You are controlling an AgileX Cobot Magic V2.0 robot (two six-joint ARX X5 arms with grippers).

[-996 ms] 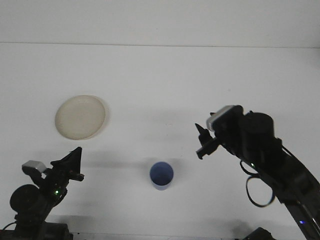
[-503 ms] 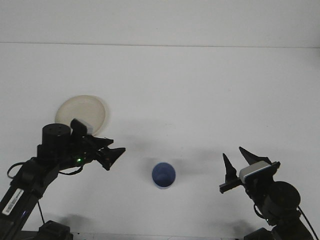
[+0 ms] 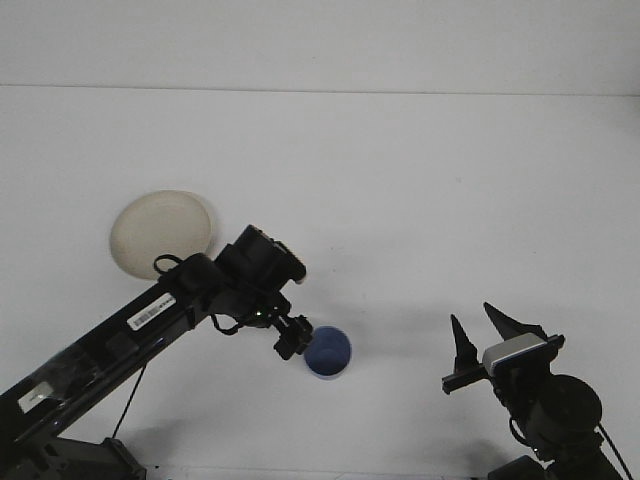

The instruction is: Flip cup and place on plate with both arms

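Both arms are showing matte black housings. The left arm (image 3: 150,320) is carrying a white label strip and looping black cables; the right arm (image 3: 545,400) is wearing a pale grey block behind pointed black jaws.

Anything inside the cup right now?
The cup stands mouth up and looks empty: only blue interior shows. The left tool covers its left rim, so that edge is hidden.

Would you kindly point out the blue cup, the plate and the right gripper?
blue cup (image 3: 330,352), front view, inner bottom.
plate (image 3: 160,232), front view, bare centre.
right gripper (image 3: 480,330), front view, midway between fingertips.
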